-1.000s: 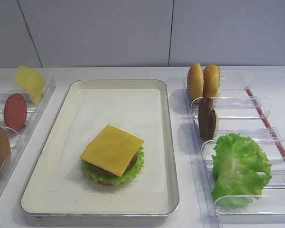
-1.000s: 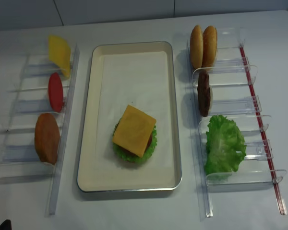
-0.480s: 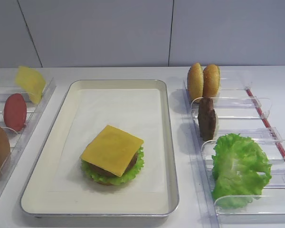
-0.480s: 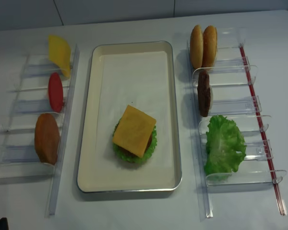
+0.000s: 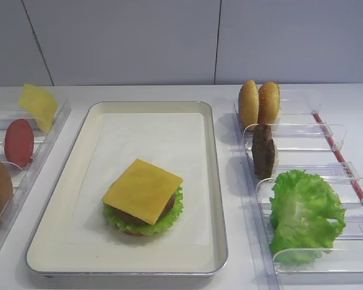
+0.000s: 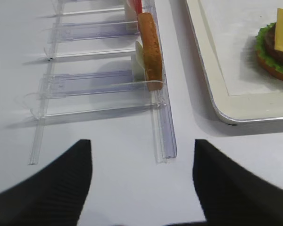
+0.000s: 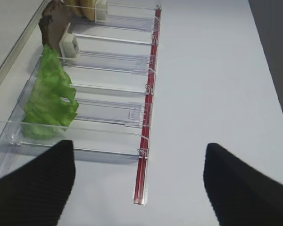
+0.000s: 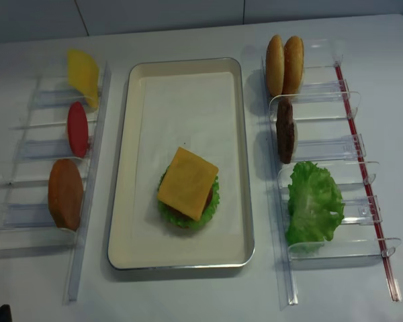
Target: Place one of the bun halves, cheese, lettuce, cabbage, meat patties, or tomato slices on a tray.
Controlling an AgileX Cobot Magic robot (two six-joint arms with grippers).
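The cream tray sits in the middle of the white counter, and on its paper lining, toward the near end, stands a stack: a bun half at the bottom, ruffled lettuce poking out around the edge, a dark meat patty showing under one corner, and the yellow cheese slice lying flat on top, turned corner-on to the tray's sides. Along the counter's left side runs a clear plastic rack with a second cheese slice leaning at the far end, a red tomato slice on edge in the middle slot and a brown bun half on edge in the near slot. Over by the right edge, the other rack carries two bun halves standing side by side at the far end, a meat patty upright in the next slot and a big leaf of lettuce draped across the near slots. The left gripper hovers over bare counter just short of the left rack's near end, fingers partly open, nothing between them. The right gripper hangs off the near end of the right rack, its two dark fingers well apart, holding nothing.
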